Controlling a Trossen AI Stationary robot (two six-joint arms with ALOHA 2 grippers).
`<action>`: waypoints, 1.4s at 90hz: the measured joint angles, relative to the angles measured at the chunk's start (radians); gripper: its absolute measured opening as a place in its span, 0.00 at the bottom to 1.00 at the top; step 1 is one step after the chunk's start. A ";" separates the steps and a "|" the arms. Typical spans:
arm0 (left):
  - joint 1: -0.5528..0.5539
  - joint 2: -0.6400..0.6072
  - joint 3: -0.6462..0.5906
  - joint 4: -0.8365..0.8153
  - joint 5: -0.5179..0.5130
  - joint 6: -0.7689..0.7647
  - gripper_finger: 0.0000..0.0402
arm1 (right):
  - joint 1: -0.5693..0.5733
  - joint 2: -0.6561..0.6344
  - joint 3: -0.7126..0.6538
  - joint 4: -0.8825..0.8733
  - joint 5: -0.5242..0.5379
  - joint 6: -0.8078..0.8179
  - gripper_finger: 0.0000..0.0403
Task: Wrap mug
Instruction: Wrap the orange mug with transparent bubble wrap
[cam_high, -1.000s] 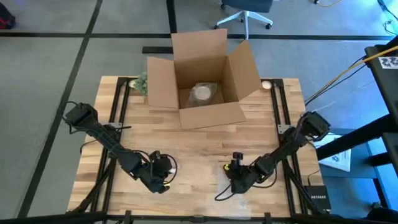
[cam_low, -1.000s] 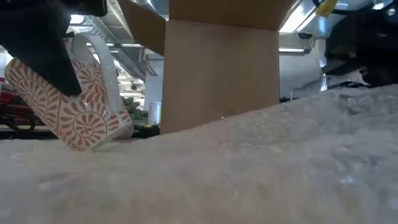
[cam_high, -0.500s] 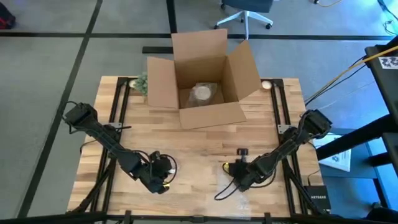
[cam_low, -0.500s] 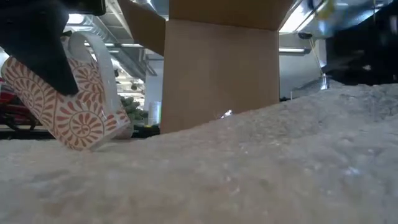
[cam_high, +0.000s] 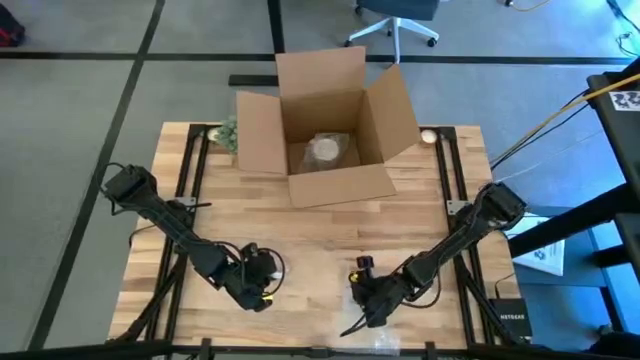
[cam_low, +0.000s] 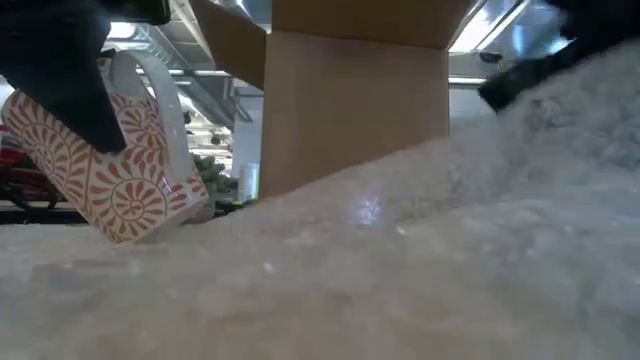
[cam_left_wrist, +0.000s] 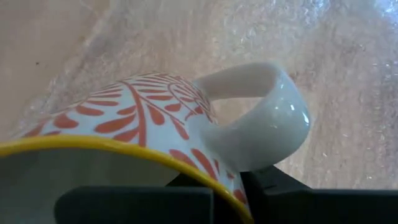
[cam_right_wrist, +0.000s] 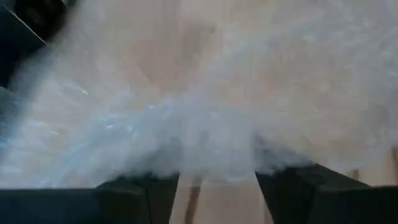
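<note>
Mug (cam_low: 105, 170) sits at the front-left of the table (cam_high: 320, 230), held by the left gripper (cam_high: 262, 281) — fingers clamped on its yellow rim, one inside the mouth. Orange leaf pattern on white; white handle (cam_left_wrist: 261, 112) faces away from the wrist camera. In the low view the mug's long axis is tilted, base low toward the cardboard box (cam_high: 325, 130), rim raised toward the arm. Bubble wrap (cam_low: 420, 260) lies across the front of the table — beneath and beside the mug. Right gripper (cam_high: 368, 300), front centre, has its fingers open at an edge of the wrap, not gripping it.
</note>
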 joint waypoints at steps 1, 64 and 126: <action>0.000 0.000 0.000 0.000 0.000 0.000 0.00 | 0.000 0.007 0.000 0.000 0.002 0.004 0.45; 0.000 0.000 0.000 0.005 0.012 -0.008 0.00 | 0.000 -0.094 -0.007 -0.918 -0.030 0.223 0.42; -0.004 0.000 0.000 0.006 0.013 0.000 0.00 | -0.002 -0.140 -0.057 -0.593 -0.028 0.250 0.42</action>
